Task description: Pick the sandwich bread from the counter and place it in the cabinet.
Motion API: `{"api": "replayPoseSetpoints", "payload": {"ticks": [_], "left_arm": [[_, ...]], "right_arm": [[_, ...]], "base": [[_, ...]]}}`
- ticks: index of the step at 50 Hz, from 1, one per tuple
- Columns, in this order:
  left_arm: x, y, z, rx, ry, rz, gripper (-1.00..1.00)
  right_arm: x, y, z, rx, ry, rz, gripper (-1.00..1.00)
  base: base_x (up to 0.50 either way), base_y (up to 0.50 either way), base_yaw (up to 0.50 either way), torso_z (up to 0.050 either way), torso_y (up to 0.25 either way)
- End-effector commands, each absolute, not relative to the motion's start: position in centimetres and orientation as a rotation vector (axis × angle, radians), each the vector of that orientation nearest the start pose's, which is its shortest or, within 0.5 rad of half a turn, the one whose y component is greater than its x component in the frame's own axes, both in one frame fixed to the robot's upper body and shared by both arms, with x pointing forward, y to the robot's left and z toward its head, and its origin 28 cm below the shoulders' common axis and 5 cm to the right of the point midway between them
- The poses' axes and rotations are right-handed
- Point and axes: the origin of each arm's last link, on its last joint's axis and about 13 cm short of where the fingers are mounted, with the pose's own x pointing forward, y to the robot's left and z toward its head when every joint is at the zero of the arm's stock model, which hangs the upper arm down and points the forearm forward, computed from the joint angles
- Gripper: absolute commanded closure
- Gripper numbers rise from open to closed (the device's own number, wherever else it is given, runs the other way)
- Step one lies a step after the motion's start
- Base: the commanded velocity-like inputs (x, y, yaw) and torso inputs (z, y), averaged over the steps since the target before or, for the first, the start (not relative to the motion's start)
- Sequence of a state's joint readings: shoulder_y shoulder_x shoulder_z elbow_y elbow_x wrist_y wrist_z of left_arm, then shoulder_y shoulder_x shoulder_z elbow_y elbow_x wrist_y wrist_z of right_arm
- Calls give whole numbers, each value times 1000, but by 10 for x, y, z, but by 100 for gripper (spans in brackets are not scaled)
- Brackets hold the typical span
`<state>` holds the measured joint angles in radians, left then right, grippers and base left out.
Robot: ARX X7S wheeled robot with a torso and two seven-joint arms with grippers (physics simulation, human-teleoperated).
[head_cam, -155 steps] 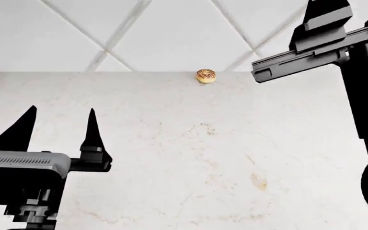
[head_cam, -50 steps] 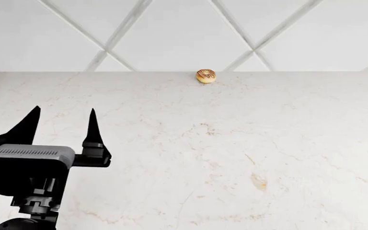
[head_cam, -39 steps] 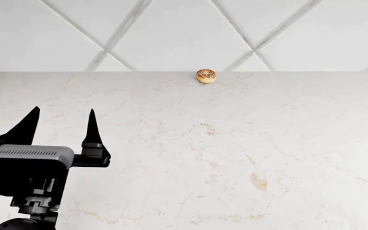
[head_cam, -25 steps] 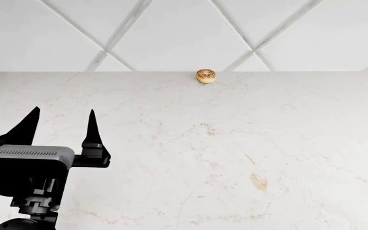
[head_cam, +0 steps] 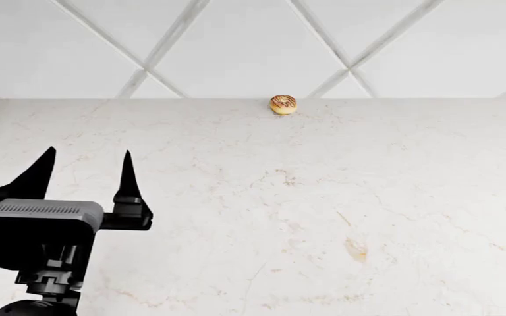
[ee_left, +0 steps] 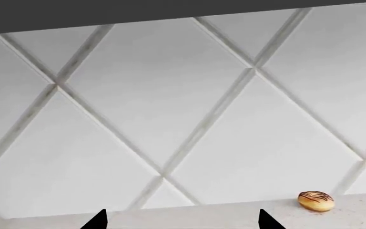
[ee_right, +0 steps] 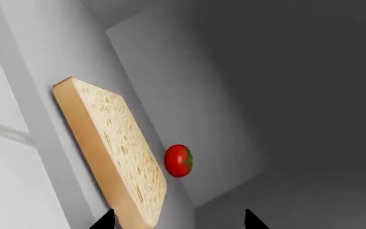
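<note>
In the right wrist view the sandwich bread (ee_right: 113,148), a thick tan slice with a golden crust, lies flat against a grey inner surface of the cabinet (ee_right: 285,95). My right gripper (ee_right: 179,220) is open, and the slice's near end sits close to one fingertip (ee_right: 106,220) with nothing clamped. The right gripper is out of the head view. My left gripper (head_cam: 82,174) hovers open and empty over the left side of the white marble counter (head_cam: 323,197); its tips (ee_left: 181,222) point toward the tiled wall.
A small red tomato (ee_right: 178,161) sits in the cabinet just beyond the bread. A glazed donut (head_cam: 283,104) rests at the counter's back edge against the diamond-tiled wall (head_cam: 253,46); the left wrist view shows the donut (ee_left: 316,201) too.
The right arm, at the head view's upper right 3.1 s ago, has left that view. Over the last second nothing has visibly moved.
</note>
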<state>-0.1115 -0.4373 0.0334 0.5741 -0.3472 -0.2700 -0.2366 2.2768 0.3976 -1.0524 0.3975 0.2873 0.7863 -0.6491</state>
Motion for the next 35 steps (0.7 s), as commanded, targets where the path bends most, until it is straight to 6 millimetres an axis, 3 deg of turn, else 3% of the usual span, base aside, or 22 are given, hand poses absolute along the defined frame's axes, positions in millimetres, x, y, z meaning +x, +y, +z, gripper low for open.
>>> {"api": "replayPoseSetpoints", "payload": {"ticks": [1,11,21,35], "left_arm": [[213,256,147,81,-373,0,-100],[212,255,148,81,-380,-5,-100],[209,255,150,83,-389,-13,-100],[206,252,156,80,-411,-9,-100]], "right_arm": [[242,-117,567,-1049,-440,371,-100],[215,-109,565,-1058,-516,413,-100],[188,-118,541,-914,-680,342,-100],[154,-136,447,-505,-1046,45,-100]], "base": [[0,0,0,0,0],[0,0,0,0,0],[0,0,0,0,0],[0,0,0,0,0]]}}
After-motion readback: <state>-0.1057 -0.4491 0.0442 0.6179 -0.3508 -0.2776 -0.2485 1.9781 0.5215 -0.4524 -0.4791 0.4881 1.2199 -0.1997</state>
